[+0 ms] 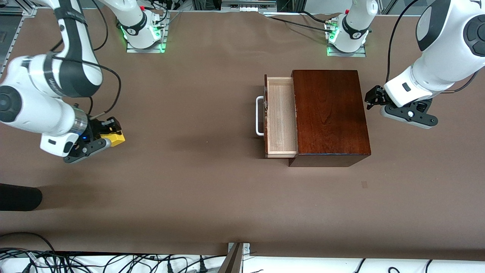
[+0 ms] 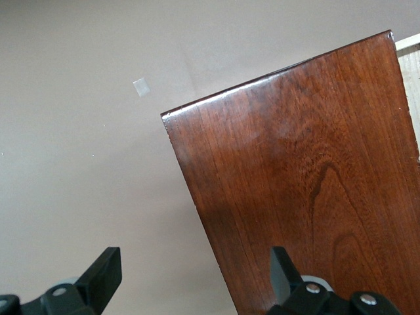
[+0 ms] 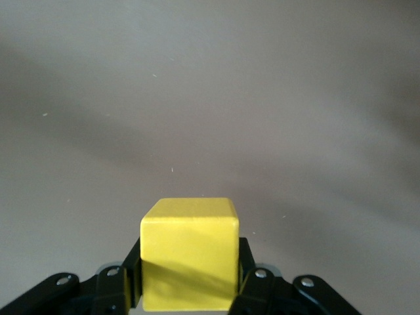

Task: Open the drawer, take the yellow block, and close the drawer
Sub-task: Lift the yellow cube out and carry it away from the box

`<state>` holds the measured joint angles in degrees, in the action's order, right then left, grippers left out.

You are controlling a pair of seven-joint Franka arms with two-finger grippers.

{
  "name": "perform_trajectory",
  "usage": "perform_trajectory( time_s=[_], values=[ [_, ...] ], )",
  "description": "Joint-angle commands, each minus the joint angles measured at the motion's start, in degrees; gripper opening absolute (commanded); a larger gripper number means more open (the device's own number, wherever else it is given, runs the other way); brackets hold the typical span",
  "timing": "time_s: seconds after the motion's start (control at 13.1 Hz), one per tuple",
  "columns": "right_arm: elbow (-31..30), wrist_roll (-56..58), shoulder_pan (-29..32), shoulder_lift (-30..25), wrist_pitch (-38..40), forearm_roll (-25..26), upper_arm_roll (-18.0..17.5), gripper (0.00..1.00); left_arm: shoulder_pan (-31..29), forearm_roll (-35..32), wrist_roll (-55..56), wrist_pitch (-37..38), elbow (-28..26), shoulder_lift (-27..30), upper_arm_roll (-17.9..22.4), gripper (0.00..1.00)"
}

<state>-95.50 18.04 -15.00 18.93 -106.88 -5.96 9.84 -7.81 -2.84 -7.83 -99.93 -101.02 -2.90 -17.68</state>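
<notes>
My right gripper [image 1: 110,131] clamps the small bright yellow cube [image 1: 115,138], the left gripper [image 1: 373,99] waits spread, and the shallow pale-wood drawer [image 1: 280,116] remains unclosed.

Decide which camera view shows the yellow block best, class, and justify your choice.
The right wrist view: the yellow block fills the foreground, clamped in the right gripper. The front view shows only a small yellow corner; the left wrist view misses it entirely.
</notes>
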Motion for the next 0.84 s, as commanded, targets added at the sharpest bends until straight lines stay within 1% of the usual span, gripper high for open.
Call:
perform_trajectory(
  time_s=[0.0,0.38,0.53,0.76],
  values=[
    [-9.85,-6.77,0.06,-3.55,-7.96,-0.72,-0.17,0.0,0.25,-0.06,-0.95,0.96,0.65,-0.17,-0.08,1.0],
    [-20.32,-14.59,0.06,-2.41,-21.5,-1.42,-0.43,0.0,0.25,0.02,-0.96,1.05,0.65,-0.17,-0.16,1.0],
    [-23.13,-17.23,0.06,-1.71,-25.29,-1.42,-0.78,0.0,0.25,0.02,-0.96,1.05,0.65,-0.17,-0.16,1.0],
    [-25.34,-19.36,0.06,0.57,-29.07,-1.42,-0.79,0.0,0.25,0.02,-0.96,1.05,0.65,-0.17,-0.16,1.0]
  ],
)
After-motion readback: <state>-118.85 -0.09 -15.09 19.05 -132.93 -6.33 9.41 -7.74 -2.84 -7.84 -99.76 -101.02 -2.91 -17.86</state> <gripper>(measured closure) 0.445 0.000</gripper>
